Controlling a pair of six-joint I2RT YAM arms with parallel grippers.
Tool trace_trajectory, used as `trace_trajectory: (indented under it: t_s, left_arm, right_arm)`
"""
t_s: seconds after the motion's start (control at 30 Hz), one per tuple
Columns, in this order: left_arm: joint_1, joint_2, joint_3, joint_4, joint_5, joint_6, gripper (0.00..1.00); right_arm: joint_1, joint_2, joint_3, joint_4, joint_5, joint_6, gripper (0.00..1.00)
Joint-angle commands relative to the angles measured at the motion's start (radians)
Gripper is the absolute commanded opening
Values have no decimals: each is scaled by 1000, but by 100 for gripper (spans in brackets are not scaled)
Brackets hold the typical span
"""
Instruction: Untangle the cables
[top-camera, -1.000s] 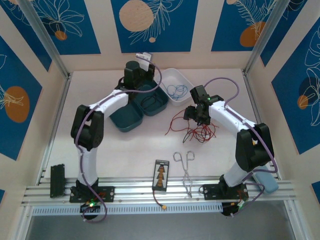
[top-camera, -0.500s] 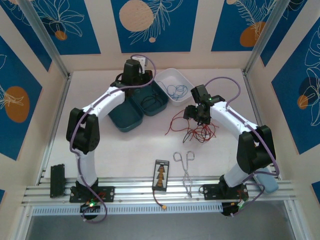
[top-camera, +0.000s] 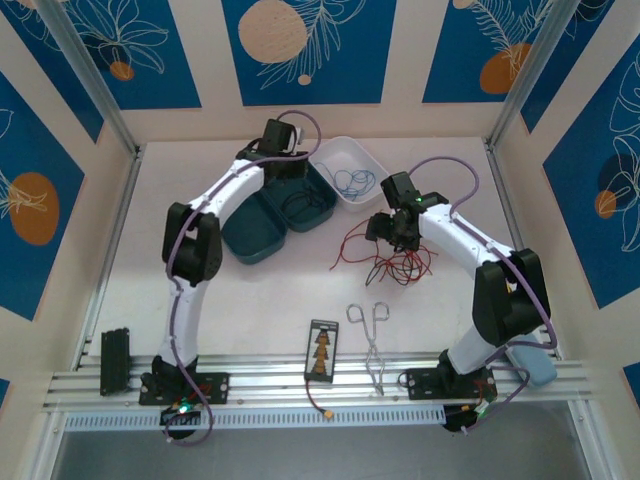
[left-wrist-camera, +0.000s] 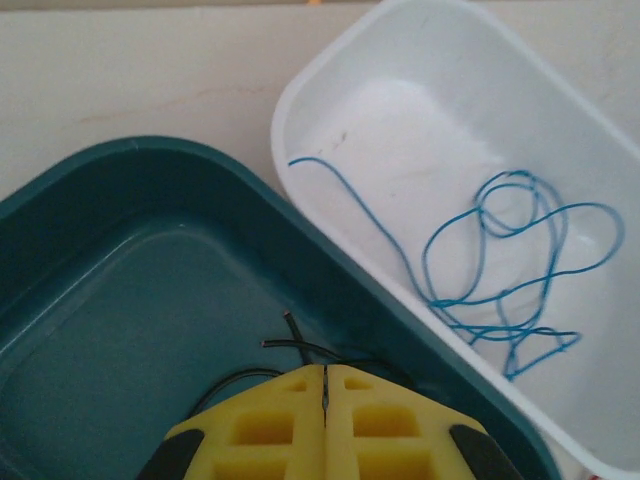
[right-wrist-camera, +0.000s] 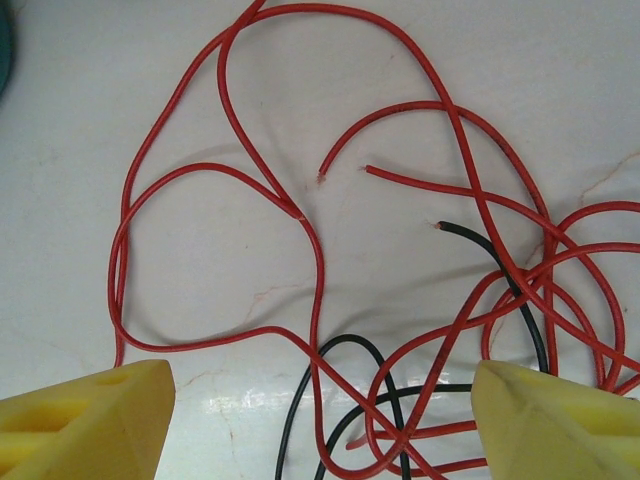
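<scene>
Leaf-print blue walls (top-camera: 300, 50) enclose a pale table (top-camera: 250, 290). The left arm stretches to 12 o'clock, its gripper (left-wrist-camera: 324, 385) clenched above a black cable (left-wrist-camera: 300, 345) in the teal tray (left-wrist-camera: 120, 300). A blue cable (left-wrist-camera: 500, 270) lies in the white tray (left-wrist-camera: 290, 110) at 1 o'clock. The right gripper (right-wrist-camera: 320, 400) hangs spread over red and black cables (right-wrist-camera: 300, 213) at 3 o'clock.

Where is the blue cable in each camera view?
Top external: blue cable coiled in the white tray, upper centre.
Left wrist: blue cable right of centre, in that tray.
Right wrist: faces the red cable and black cable on the table.
Shared landmark: white tray beside the teal tray.
</scene>
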Motion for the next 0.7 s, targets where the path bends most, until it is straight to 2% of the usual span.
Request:
trace_trajectory:
  t_s: [0.0, 0.33, 0.43, 0.6, 0.67]
  left_arm:
    - [12, 62, 93, -143, -29, 69, 0]
    - [12, 178, 214, -188, -110, 151, 3]
    - [12, 193, 216, -176, -131, 163, 10]
    - [12, 196, 223, -168, -124, 164, 32]
    - [12, 187, 223, -164, -124, 164, 36]
  right_arm:
    - [9, 29, 7, -4, -25, 9, 78]
    - [13, 44, 25, -7, -26, 6, 78]
    - [14, 45, 29, -11, -24, 5, 78]
    - [15, 46, 29, -12, -24, 5, 78]
    - [15, 46, 32, -12, -24, 5, 78]
